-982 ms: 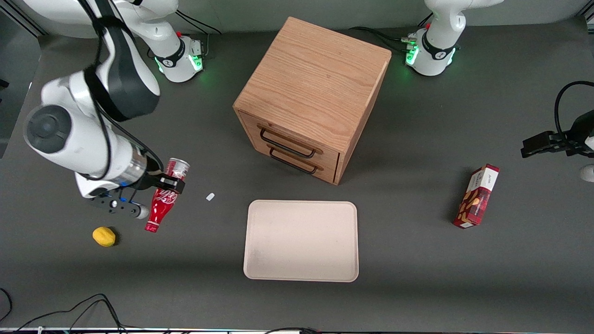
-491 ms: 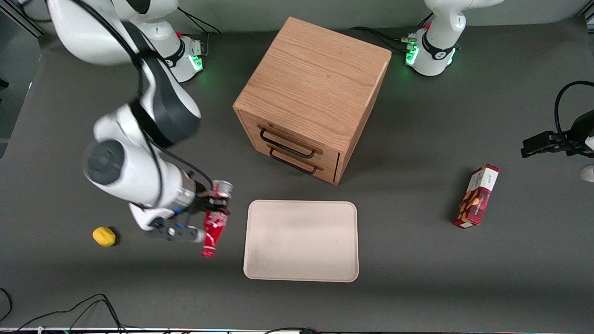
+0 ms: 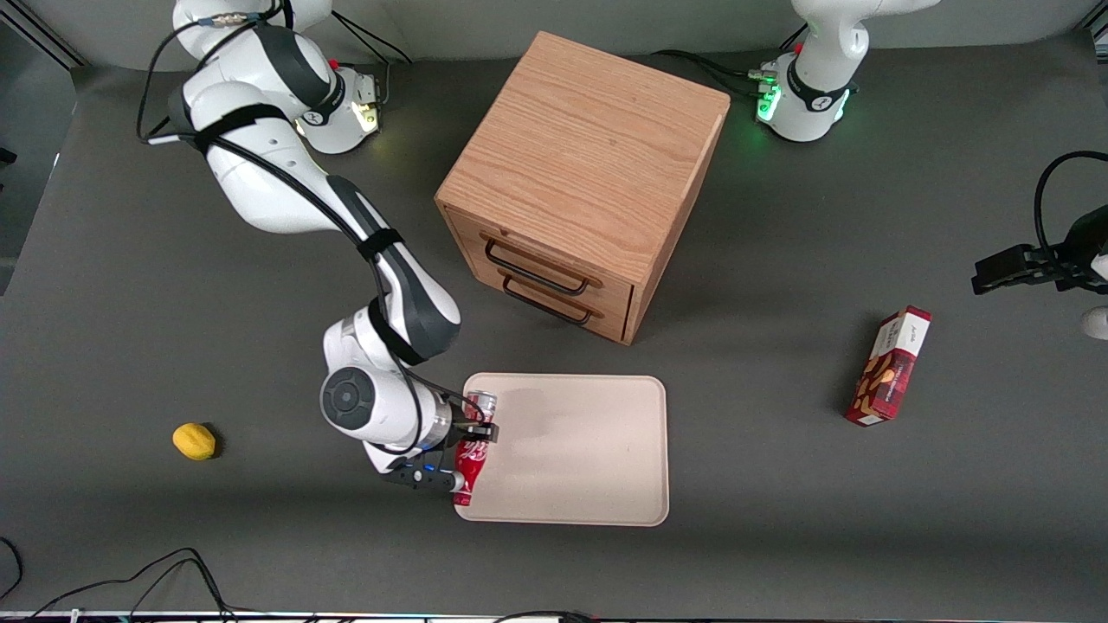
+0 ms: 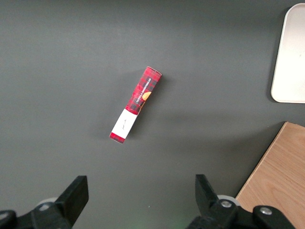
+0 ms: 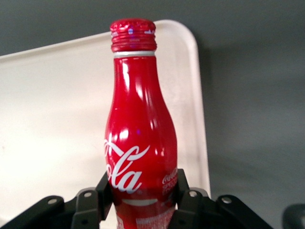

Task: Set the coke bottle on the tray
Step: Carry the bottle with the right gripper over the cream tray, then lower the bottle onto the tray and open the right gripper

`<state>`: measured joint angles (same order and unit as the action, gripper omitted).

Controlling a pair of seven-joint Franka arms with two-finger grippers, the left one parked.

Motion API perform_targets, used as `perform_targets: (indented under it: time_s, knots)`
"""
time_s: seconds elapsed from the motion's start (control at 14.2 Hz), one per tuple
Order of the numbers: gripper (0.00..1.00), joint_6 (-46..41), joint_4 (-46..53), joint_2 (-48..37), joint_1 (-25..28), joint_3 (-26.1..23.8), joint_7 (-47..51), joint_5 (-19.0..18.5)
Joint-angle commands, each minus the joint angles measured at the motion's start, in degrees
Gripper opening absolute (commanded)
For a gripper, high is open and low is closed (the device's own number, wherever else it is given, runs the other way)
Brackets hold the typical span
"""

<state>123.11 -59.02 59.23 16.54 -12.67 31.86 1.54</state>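
My right gripper point(image 3: 476, 430) is shut on the coke bottle point(image 3: 470, 459), a slim red bottle with white script. It holds the bottle lying tilted over the edge of the tray point(image 3: 597, 459) that is toward the working arm's end, with the cap end nearer the front camera. In the right wrist view the bottle point(image 5: 139, 138) sits between the black fingers point(image 5: 185, 191) of the gripper point(image 5: 142, 193), with the pale tray point(image 5: 47, 119) under it. The tray holds nothing else.
A wooden two-drawer cabinet point(image 3: 580, 182) stands farther from the front camera than the tray. A yellow lemon point(image 3: 194, 440) lies toward the working arm's end. A red snack box point(image 3: 889, 367) lies toward the parked arm's end, and it also shows in the left wrist view point(image 4: 136, 104).
My right gripper has carried the coke bottle from near the lemon toward the parked arm's end, and it is now over the tray's edge.
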Motion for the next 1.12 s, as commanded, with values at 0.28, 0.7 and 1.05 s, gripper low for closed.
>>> perform_targets:
  time_s: [0.28,0.7,1.05]
  knots:
    - [0.0,3.54,3.12,3.96,0.86,0.27,1.54,-0.31]
    - [1.0,4.42,1.98,3.96,0.86,0.45,1.63,-1.62]
    - [1.0,4.86,1.19,3.96,0.86,0.45,1.63,-1.72]
